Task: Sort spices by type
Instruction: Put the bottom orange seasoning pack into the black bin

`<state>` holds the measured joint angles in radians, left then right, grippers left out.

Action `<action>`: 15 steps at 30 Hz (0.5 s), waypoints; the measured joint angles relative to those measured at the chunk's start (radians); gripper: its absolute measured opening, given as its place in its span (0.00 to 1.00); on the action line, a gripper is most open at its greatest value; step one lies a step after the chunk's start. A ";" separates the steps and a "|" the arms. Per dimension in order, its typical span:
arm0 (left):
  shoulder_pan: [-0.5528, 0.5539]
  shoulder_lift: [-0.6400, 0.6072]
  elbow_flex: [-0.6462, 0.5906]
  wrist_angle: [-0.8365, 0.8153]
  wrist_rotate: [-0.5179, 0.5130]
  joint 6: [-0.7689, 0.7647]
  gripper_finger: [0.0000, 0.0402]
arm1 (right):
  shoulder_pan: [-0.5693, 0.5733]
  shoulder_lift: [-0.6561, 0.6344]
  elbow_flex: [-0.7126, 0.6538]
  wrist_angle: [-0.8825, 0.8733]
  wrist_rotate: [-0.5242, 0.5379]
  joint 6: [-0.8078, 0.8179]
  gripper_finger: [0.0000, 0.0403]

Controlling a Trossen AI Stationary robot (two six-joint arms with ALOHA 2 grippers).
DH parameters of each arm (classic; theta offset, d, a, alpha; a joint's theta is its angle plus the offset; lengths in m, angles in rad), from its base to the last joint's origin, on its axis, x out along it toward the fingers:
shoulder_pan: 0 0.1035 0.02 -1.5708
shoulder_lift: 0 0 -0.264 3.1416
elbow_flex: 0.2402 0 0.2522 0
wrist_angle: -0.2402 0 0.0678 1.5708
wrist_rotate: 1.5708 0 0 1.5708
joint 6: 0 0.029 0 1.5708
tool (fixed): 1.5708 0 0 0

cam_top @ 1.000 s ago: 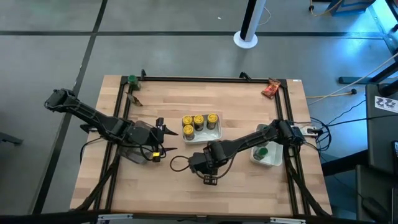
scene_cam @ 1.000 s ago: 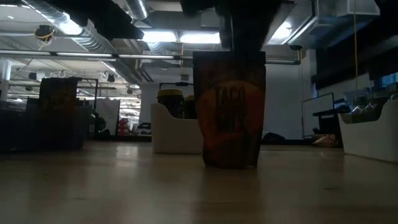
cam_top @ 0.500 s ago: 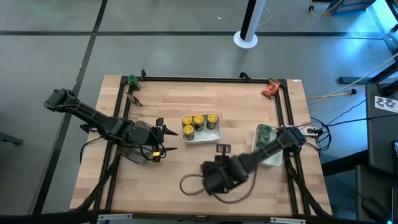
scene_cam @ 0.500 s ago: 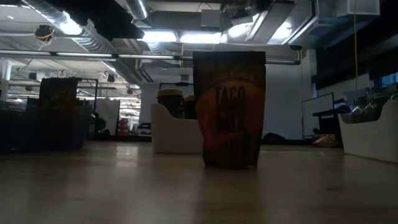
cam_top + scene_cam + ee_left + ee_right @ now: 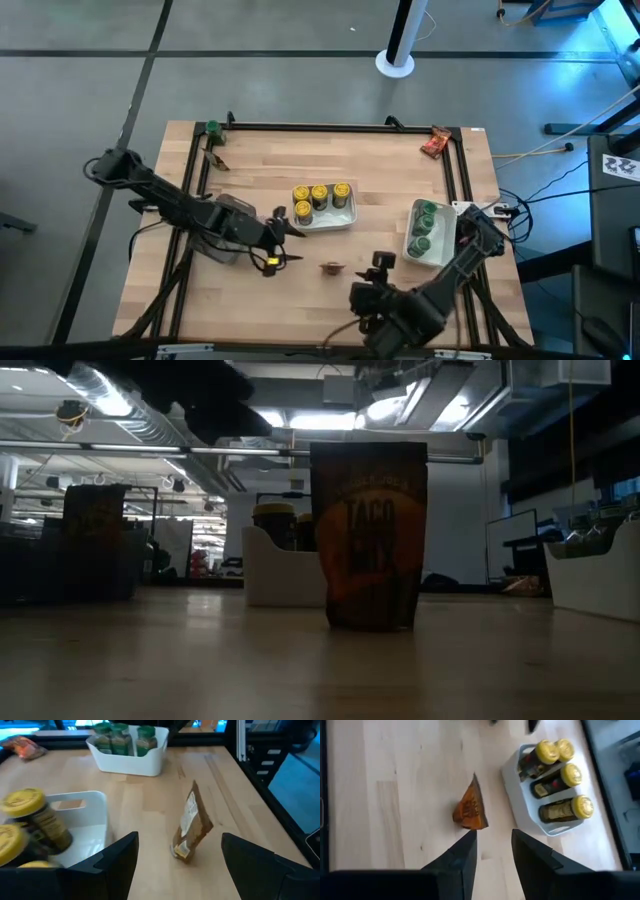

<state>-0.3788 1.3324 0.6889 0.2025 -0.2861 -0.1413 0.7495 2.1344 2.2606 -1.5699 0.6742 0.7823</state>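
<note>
Standing upright on the near middle of the table (image 5: pixel 200 300), the packet (image 5: pixel 331 267) is sitting free between the wide-open left gripper (image 5: pixel 283 246), probably lining up to grasp it, and the narrowly parted, empty right gripper (image 5: pixel 379 262).

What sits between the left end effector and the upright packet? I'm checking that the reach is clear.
Nothing visible does. The left end effector is open and faces the packet across bare wood. The tray of yellow-lidded jars sits off to one side, outside that path.
</note>
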 joint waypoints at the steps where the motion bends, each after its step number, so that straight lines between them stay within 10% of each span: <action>1: -0.002 0.027 0.020 -0.001 0.003 0.000 0.66 | 0.012 -0.007 -0.012 -0.001 0.023 0.024 0.30; 15: -0.047 0.340 0.277 -0.004 -0.008 0.040 0.66 | 0.155 -0.123 -0.502 -0.001 0.235 0.557 0.30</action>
<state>-0.4256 1.6720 0.9661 0.1984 -0.2937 -0.1012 0.9047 2.0113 1.7589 -1.5710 0.9097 1.3390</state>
